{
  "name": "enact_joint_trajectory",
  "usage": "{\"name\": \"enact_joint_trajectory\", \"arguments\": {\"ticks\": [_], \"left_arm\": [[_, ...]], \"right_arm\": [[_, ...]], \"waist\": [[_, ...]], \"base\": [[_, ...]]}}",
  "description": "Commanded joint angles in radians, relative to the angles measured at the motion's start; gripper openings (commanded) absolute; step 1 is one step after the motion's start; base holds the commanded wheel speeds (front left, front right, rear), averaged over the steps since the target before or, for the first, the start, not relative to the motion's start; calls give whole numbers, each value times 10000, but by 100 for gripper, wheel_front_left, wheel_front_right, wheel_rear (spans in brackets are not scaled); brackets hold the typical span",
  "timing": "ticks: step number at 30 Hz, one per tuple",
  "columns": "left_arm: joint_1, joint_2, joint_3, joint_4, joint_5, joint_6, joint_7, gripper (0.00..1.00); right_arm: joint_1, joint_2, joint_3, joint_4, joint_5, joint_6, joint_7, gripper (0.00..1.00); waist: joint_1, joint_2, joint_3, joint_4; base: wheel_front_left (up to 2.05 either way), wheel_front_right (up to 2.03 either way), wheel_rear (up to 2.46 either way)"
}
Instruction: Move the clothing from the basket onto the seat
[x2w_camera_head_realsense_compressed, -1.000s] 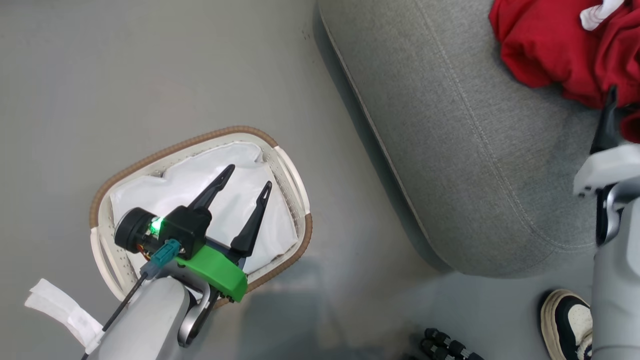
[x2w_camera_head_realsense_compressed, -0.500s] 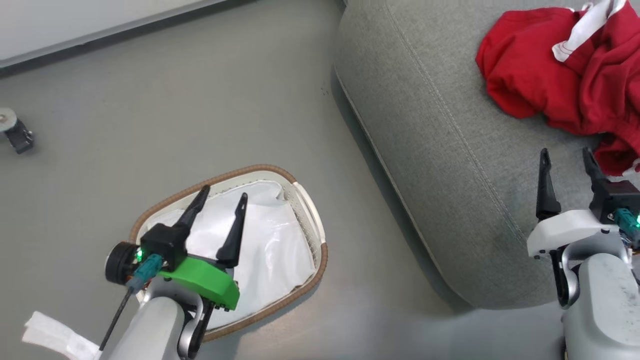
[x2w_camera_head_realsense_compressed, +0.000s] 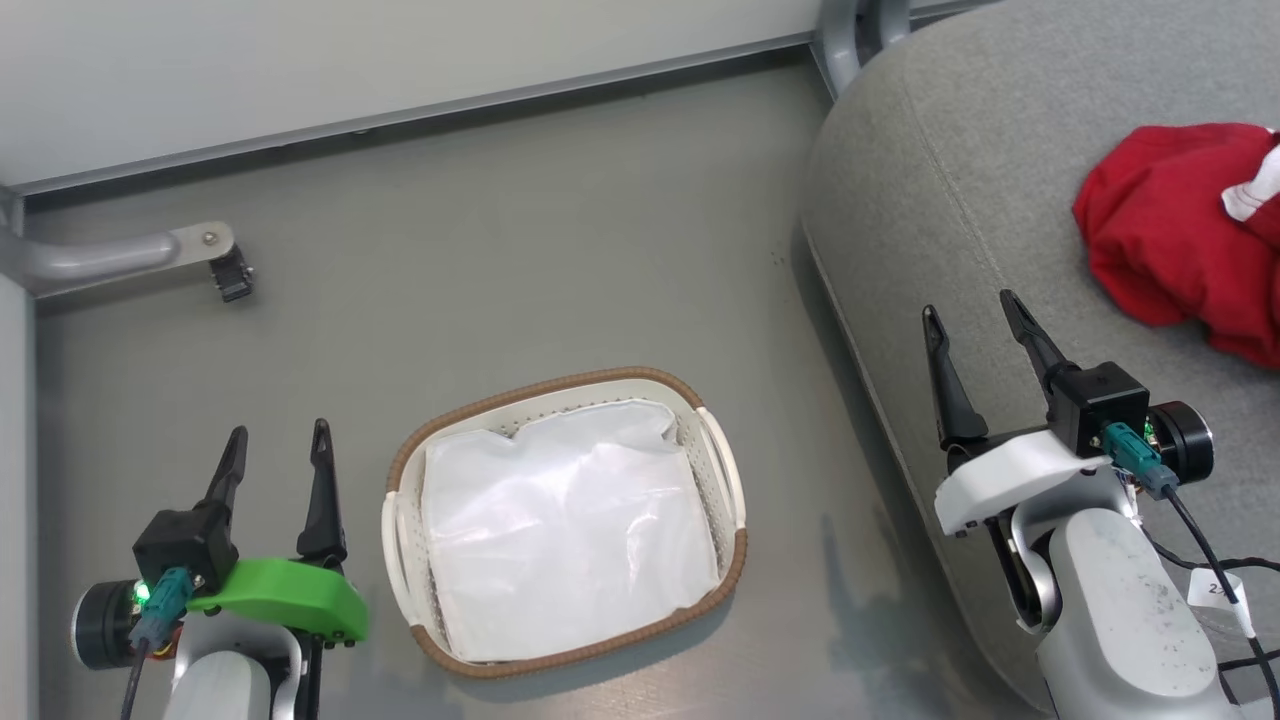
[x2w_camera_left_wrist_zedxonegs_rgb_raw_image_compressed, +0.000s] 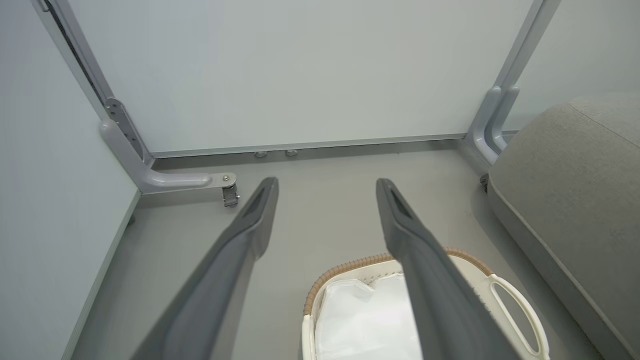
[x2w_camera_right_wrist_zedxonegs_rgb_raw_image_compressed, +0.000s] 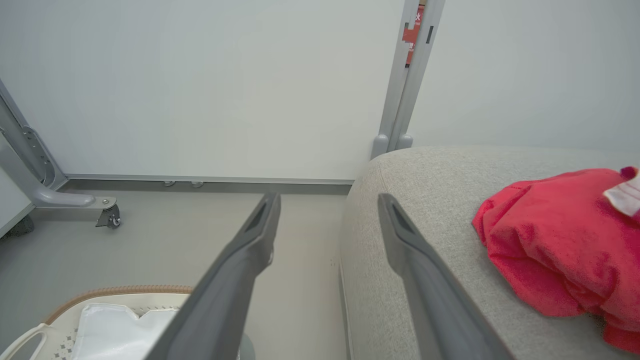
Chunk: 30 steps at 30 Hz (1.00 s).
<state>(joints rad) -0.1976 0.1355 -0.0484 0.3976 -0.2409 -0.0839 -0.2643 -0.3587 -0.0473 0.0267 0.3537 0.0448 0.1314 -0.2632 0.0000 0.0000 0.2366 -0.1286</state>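
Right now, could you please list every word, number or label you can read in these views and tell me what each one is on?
"2": white tag on a black cable; the rest is too small to read.
Too blurred to read: white marks on the red sticker on the grey post.
Nothing legible: white label on the clothing.

No legible text anywhere; print on cable tag (x2w_camera_head_realsense_compressed: 1212, 589) too small
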Motion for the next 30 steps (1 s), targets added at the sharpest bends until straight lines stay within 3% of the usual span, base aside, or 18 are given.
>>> {"name": "enact_joint_trajectory", "arguments": {"ticks": [1,15,24,25,30], "left_arm": [[255,-82,219,-72,181,-45,1,100],[1056,-549,1224,340,510,-442,-1,100],[1506,-388,397,92,-237,-486,-1,100],[1373,-450,358,98,-218,-439,3,0],[1403,-540,380,356,-533,-434,109,0]], "right_arm": [[182,-64,66,30,110,-14,-20,100],[896,-58,629,485,513,-14,-21,100],[1372,-58,615,619,784,-14,-21,100],[1267,-10,627,611,741,0,0,0],[1400,44,560,876,1076,0,118,0]], "waist": [[0,0,-544,639],[0,0,-1241,1139],[0,0,-1483,1126],[0,0,-1486,1127],[0,0,-1501,1130]], "base": [[0,0,0],[0,0,0],[0,0,0],[0,0,0],[0,0,0]]}}
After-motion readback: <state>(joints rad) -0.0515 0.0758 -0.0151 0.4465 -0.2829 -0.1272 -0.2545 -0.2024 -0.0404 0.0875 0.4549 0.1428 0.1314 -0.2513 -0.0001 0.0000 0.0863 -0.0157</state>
